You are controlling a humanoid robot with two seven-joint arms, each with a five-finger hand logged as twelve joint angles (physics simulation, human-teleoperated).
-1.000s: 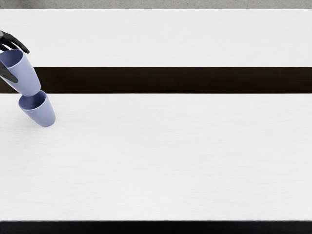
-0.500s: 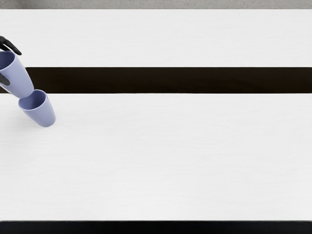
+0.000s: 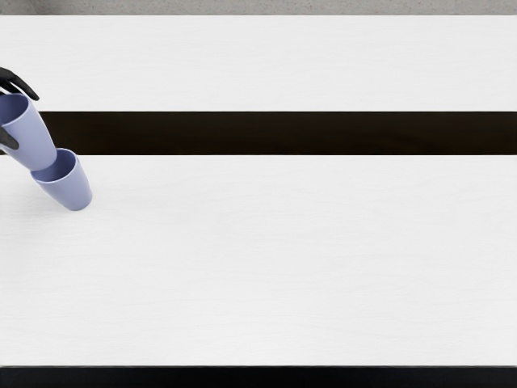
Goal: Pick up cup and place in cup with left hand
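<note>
A: What is the left hand [image 3: 8, 79] doing?
B: It comes in at the picture's left edge, its black fingers [image 3: 29, 90] clamped on a pale blue cup [image 3: 31, 141]. One long finger reaches by the far side of the rim, and another dark digit lies against the wall on the near side.
A: Is that cup upright?
B: Tilted in this view, its open mouth up by the fingers and its base slanting away from them, toward the right and the near side.
A: And the other one?
B: The lower cup [image 3: 73, 190], the same pale blue, stands on the white counter [image 3: 283, 259], nearer and farther right than the fingers. Its mouth is open toward them.
A: Has the first gone inside?
B: Its base overlaps the lower one's rim in the view, with most of its body outside. I can't tell whether the two touch.
A: What else lies around the fingers?
B: A dark band [image 3: 283, 133] runs off to their right across the white, and a black strip [image 3: 258, 377] lies well apart on the near side.
</note>
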